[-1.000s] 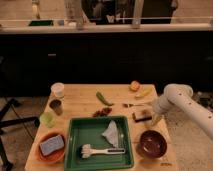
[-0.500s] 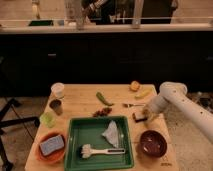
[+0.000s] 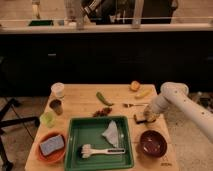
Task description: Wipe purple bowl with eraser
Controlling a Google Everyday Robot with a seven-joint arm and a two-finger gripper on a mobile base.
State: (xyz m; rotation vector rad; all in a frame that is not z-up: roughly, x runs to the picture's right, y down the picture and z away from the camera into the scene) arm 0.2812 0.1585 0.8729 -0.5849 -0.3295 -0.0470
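Observation:
The purple bowl [image 3: 152, 143] sits at the front right corner of the wooden table [image 3: 80, 107], glossy and dark inside. The eraser [image 3: 138, 118], a small dark block, lies on the table just behind the bowl, next to the green tray's back right corner. My gripper [image 3: 149, 116] reaches in from the right on the white arm [image 3: 175, 95]. It is down at table level, closed on the eraser toward its right end and a little behind the bowl. The gripper's end partly hides the eraser.
A green tray [image 3: 75, 145] holds a white cloth [image 3: 112, 133] and a brush [image 3: 102, 151]. An orange bowl [image 3: 41, 154] holds a blue-grey sponge [image 3: 51, 145]. Cups [image 3: 58, 90] stand at the left. A green pepper [image 3: 103, 98], a fork [image 3: 131, 105], a banana [image 3: 142, 93] and an orange fruit [image 3: 134, 86] lie behind.
The arm has barely moved, and my gripper has closed on the eraser. The eraser and the bowl have not moved.

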